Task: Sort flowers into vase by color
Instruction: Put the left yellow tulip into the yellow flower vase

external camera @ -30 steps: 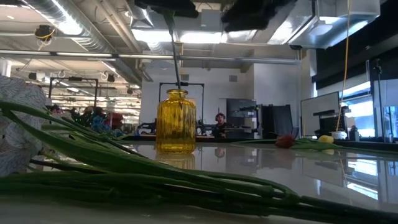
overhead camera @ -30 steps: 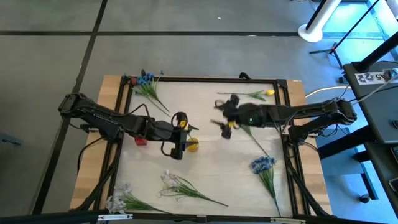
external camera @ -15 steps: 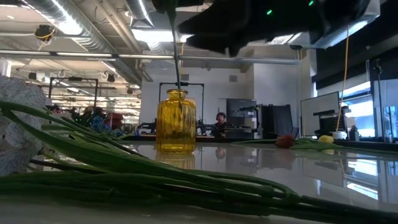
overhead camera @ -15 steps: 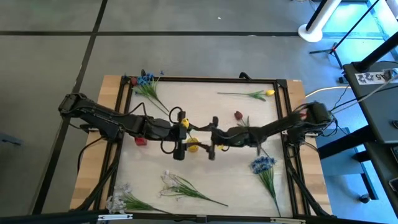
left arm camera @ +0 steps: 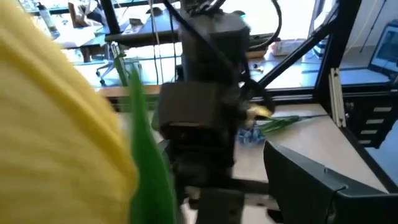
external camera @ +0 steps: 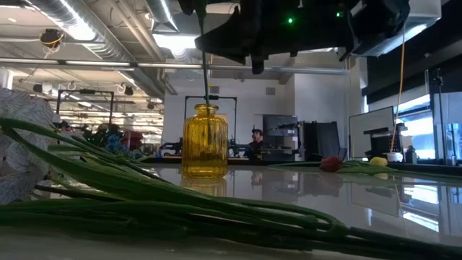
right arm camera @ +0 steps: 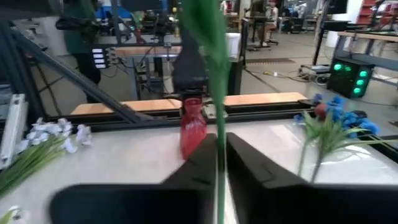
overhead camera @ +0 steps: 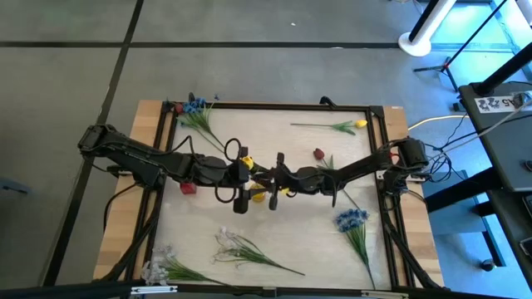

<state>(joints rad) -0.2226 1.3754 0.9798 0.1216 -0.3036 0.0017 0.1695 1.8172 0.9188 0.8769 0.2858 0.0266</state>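
A yellow tulip stands upright, with its green stem (external camera: pixel 204 65) reaching down into the yellow glass vase (external camera: pixel 205 141) at mid-table. My right gripper (overhead camera: pixel 268 178) reaches in from the table's right above the vase and is shut on that stem. My left gripper (overhead camera: pixel 241 187) hovers on the vase's left side, open. The tulip's bloom (left arm camera: pixel 56 124) stands close in front of its camera, and I cannot tell whether a finger touches it. My right gripper pinches the tulip's stem (right arm camera: pixel 217 143) between its two fingers, above the vase's mouth. The fingers come in level from the table's right and lie across the stem. The stem stays upright, its lower end (external camera: pixel 207 108) inside the yellow vase.
A red vase (overhead camera: pixel 188 188) stands left of my left gripper. Loose flowers lie around: blue blooms (overhead camera: pixel 195 108) far left, a yellow tulip (overhead camera: pixel 345 126) far right, a red bud (overhead camera: pixel 318 154), blue blooms (overhead camera: pixel 353 220) near right, and white sprigs (overhead camera: pixel 241 247) near the front edge.
My right gripper has moved a short way left, toward the front edge and down, and has come to the tulip's stem above the yellow vase. The stem has stayed upright in the vase.
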